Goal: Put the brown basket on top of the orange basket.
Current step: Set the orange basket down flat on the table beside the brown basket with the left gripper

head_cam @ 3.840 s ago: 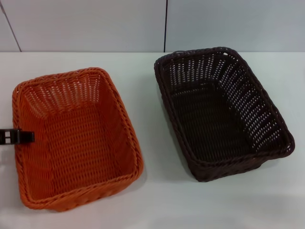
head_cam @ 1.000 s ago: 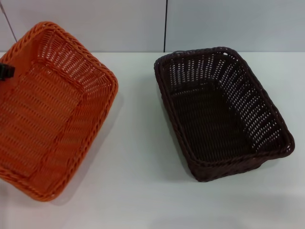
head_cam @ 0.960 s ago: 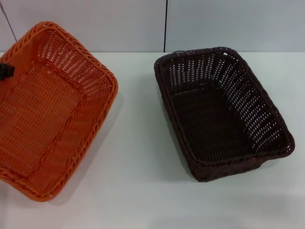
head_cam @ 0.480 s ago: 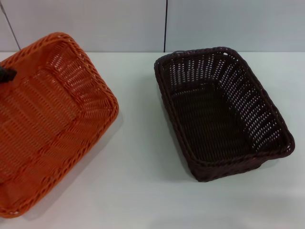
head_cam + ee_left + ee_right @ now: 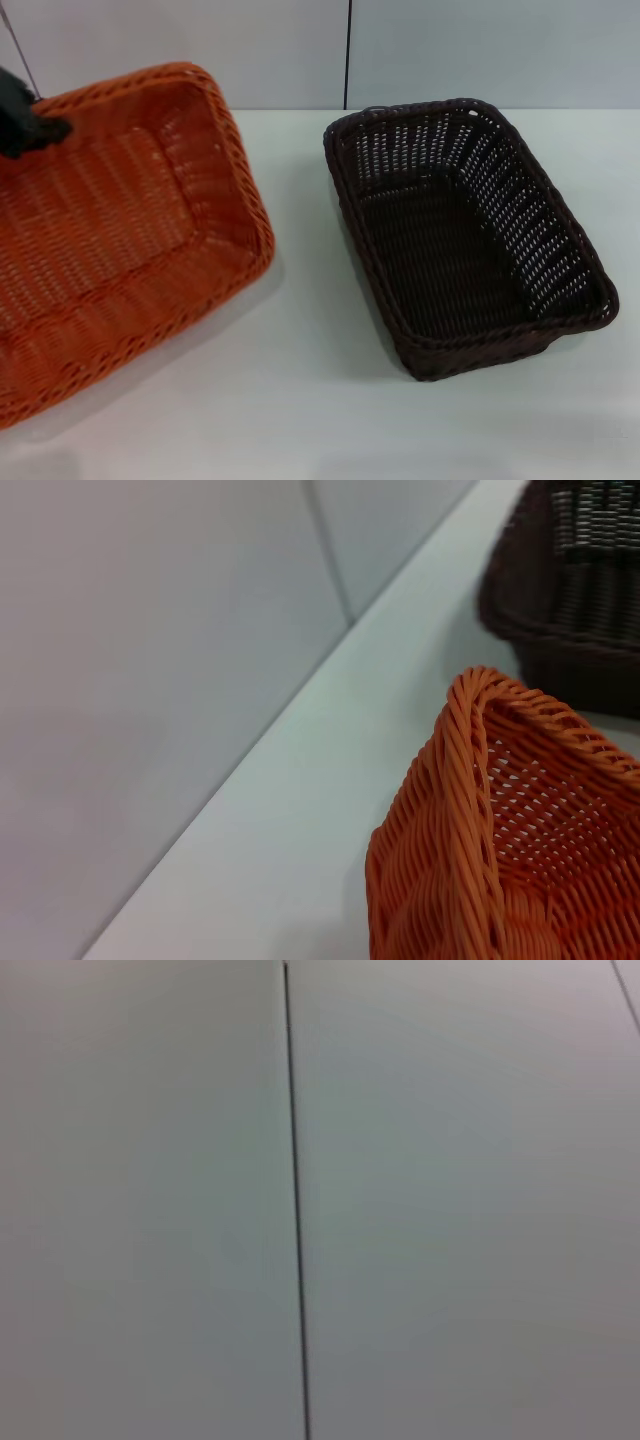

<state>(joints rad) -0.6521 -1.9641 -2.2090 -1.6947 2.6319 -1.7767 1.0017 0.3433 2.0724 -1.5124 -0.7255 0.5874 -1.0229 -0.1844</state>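
Note:
The orange basket (image 5: 120,230) is off the white table, tilted, at the left of the head view. My left gripper (image 5: 28,126) is shut on its far left rim and holds it up. A corner of the orange basket also shows in the left wrist view (image 5: 520,820). The brown basket (image 5: 460,230) stands flat and empty on the table at the right, apart from the orange one. Its side shows in the left wrist view (image 5: 570,590). My right gripper is out of view.
The white table (image 5: 310,400) runs back to a pale wall (image 5: 450,50) with a dark vertical seam. The right wrist view shows only that wall (image 5: 450,1200). A strip of bare table lies between the two baskets.
The orange basket, which lay flat on the table earlier, has been lifted and tilted by my left gripper. Over the last second it turned and swung to the right. The brown basket has not moved.

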